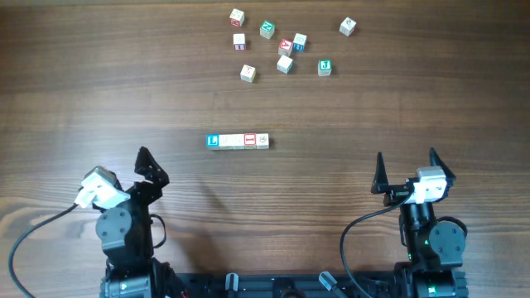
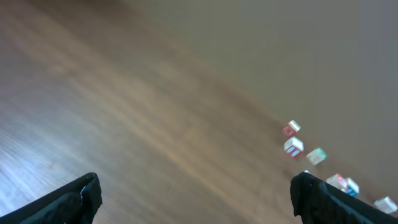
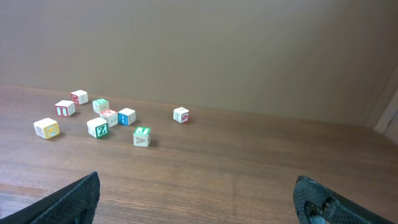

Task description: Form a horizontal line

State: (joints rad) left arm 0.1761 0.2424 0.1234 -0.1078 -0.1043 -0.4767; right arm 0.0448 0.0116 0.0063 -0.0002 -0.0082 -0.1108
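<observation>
The horizontal line [image 1: 238,141] lies at the table's middle in the overhead view: five small letter cubes edge to edge, blue "L" at the left, then two pale, one red-faced, one pale. It does not show in either wrist view. My left gripper [image 1: 149,165] is open and empty, near the front left, below and left of the line; in the left wrist view [image 2: 196,196] only bare wood lies between its fingers. My right gripper [image 1: 406,170] is open and empty at the front right; its wrist view [image 3: 199,199] shows bare wood between the fingers.
Several loose letter cubes [image 1: 286,45] with green, red and blue faces lie scattered at the far middle of the table. They show in the right wrist view [image 3: 99,118] and at the right of the blurred left wrist view [image 2: 311,155]. A single cube [image 1: 348,27] lies farther right.
</observation>
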